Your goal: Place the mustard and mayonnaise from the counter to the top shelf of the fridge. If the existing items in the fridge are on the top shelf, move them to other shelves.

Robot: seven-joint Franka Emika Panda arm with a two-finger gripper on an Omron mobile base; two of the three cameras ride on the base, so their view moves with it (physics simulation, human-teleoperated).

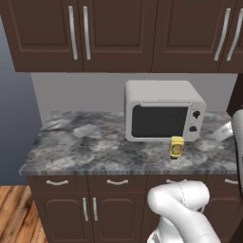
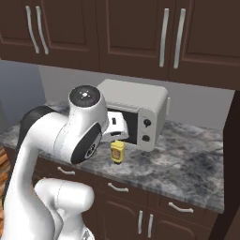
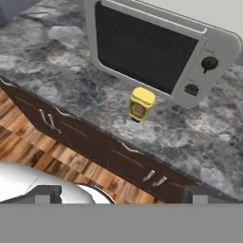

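The mustard (image 1: 176, 147) (image 2: 117, 152) (image 3: 141, 104), a small squat yellow bottle with a dark label, stands upright on the grey marbled counter (image 1: 95, 147) (image 2: 187, 159) (image 3: 57, 61), just in front of the microwave. My gripper (image 3: 123, 193) hangs above the floor in front of the counter, well short of the bottle. It is open wide with nothing between its fingers. The mayonnaise, the fridge, its top shelf and the existing items are out of view.
A pale grey microwave (image 1: 163, 111) (image 2: 136, 110) (image 3: 152, 47) sits at the back of the counter, door shut. Dark brown wall cabinets (image 1: 118, 33) hang above, and base cabinets with silver handles (image 3: 50, 121) stand below. Wooden floor (image 1: 14, 213) lies to the left.
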